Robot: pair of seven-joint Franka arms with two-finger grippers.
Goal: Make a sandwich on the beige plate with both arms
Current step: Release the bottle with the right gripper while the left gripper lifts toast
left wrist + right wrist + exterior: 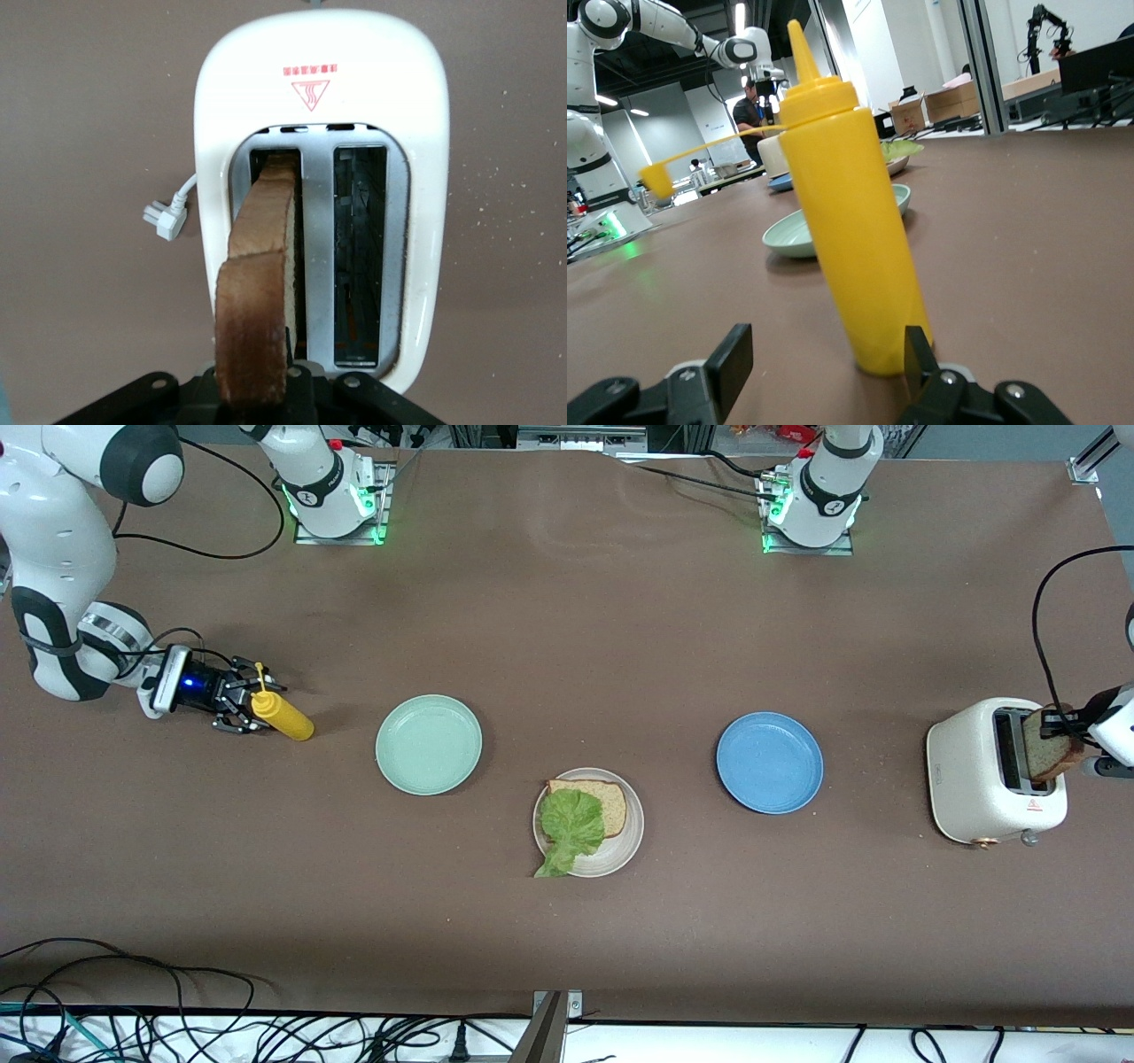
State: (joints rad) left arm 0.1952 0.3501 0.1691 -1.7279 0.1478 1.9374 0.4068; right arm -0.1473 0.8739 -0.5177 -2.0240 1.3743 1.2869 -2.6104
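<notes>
The beige plate (620,852) lies at the table's middle, nearer the front camera than the other plates. It carries one bread slice (611,804) with a green lettuce leaf (571,825) on top that hangs over the rim. A second bread slice (1052,746) (257,292) stands in a slot of the white toaster (983,772) (319,80). My left gripper (1056,726) (257,390) is shut on that slice's top edge. My right gripper (237,701) (828,363) is low at the right arm's end, open, with nothing between its fingers.
An upright yellow squeeze bottle (283,716) (850,239) stands just off the right gripper's fingertips. A mint-green plate (429,744) and a blue plate (769,762) flank the beige plate. The toaster's white plug (166,217) lies on the table beside it.
</notes>
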